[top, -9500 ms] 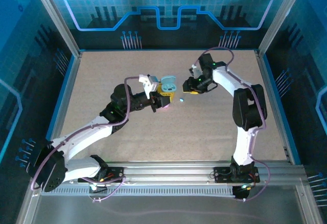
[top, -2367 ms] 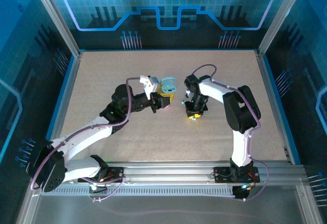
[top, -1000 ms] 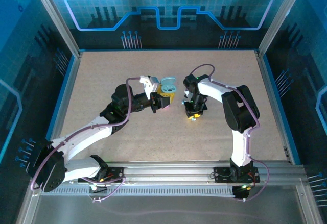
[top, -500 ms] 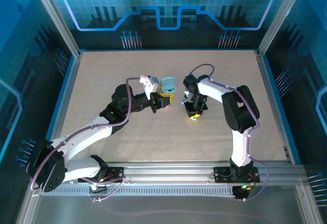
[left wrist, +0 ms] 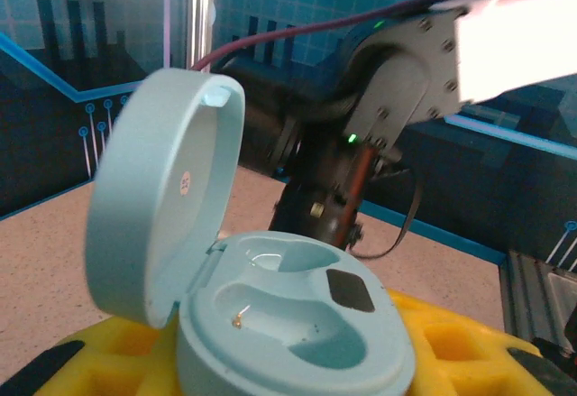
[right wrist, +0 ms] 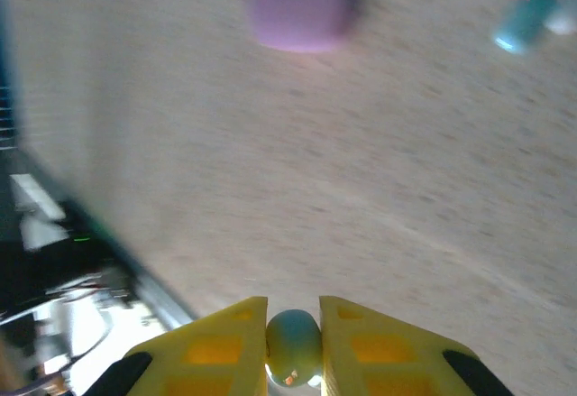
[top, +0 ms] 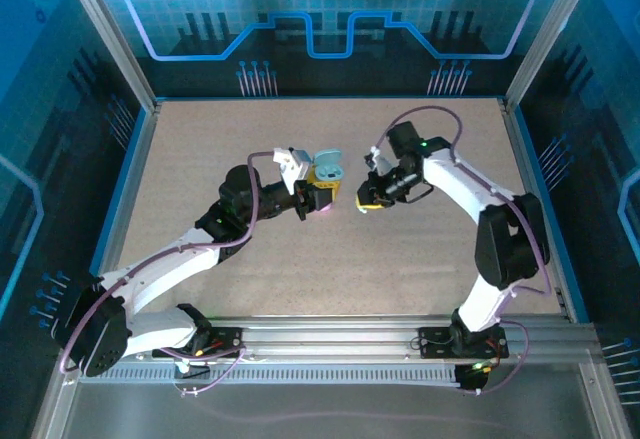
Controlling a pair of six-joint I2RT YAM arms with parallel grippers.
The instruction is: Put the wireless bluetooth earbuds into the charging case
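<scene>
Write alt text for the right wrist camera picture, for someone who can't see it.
Two yellow fingers at the bottom edge pinch a teal earbud over a speckled table. Farther off, blurred, lie a purple case and a small teal piece, likely another earbud.

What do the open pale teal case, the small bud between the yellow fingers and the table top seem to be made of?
The charging case: likely moulded plastic, smooth satin; soft highlights on lid and wells. The earbud: likely glossy plastic; bright glints. The table: matte speckled beige, perhaps cork or chipboard; unclear which.
</scene>
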